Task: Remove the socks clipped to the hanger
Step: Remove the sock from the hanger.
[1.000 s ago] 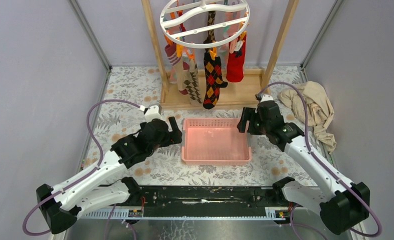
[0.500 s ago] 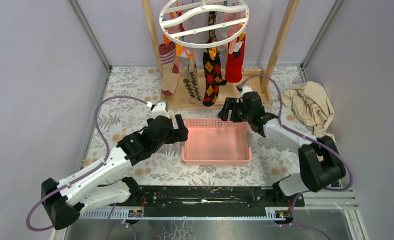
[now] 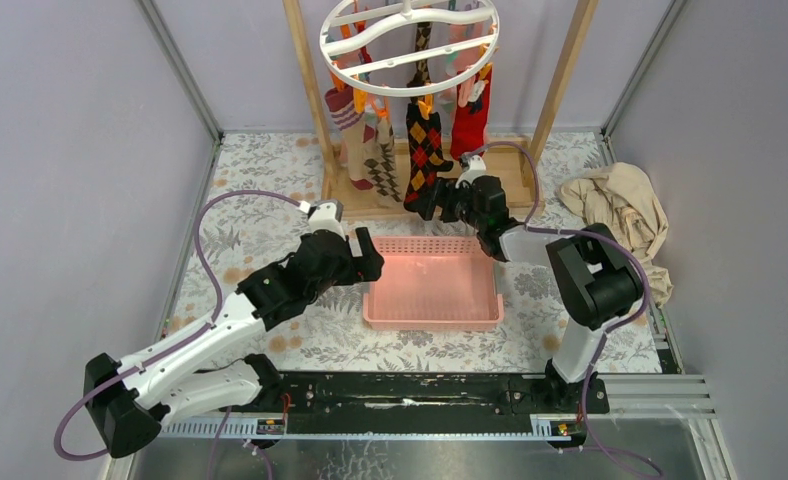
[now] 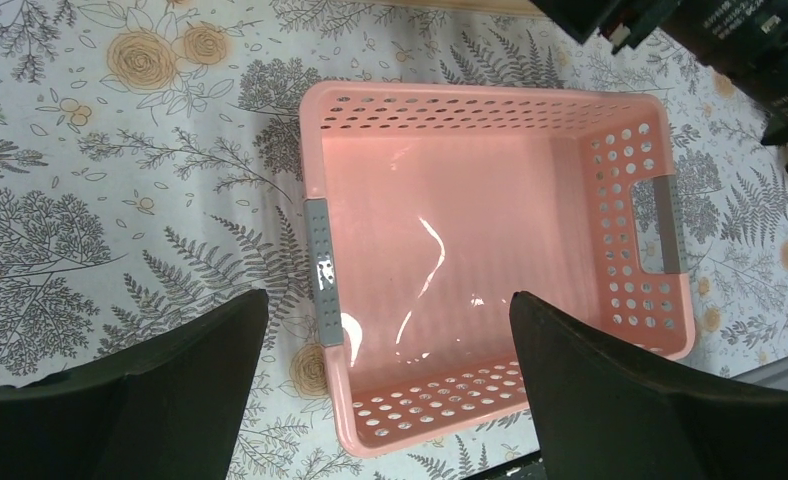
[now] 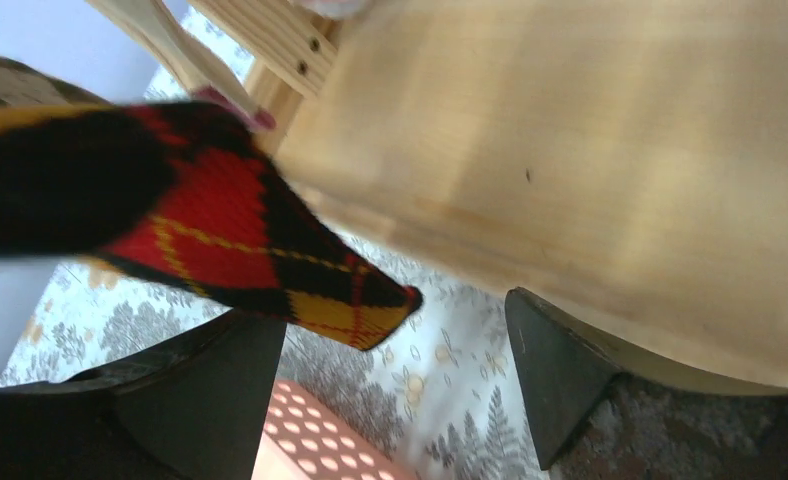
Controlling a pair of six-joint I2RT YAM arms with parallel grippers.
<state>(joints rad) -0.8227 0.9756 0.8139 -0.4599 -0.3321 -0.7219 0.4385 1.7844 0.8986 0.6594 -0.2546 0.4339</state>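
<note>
Right fingers (image 5: 210, 390): spread apart with nothing clamped. The toe of the black, red and yellow argyle sock (image 5: 200, 230) hangs just above the gap between them.
Left fingers (image 4: 150, 400): spread wide and empty above the pink basket (image 4: 313, 150).
Right gripper (image 3: 438, 203): stretched toward the back of the table, near the base board of the wooden frame (image 5: 570, 150).
Left gripper (image 3: 366, 256): at the basket's left rim, well apart from the hanger (image 3: 390, 88).
Socks (image 3: 425, 150): all clipped to the white ring inside the frame. The argyle one is at the front middle, a red one is just to its right, and others hang to its left.
Step in hand: probably closing in on the argyle sock's lower end to take hold of it.
Doing it well: rise a little so that more than the very tip sits between the pads. Close on the fabric only, then pull straight down and toward the basket so the orange clip (image 3: 425, 104) lets go.
Watch for: a slanted pull could swing the ring and tangle neighbouring socks, and the base board is close to the fingers.
Sock's handling: likely soft and stretchy, so it may lengthen before the clip gives.
</note>
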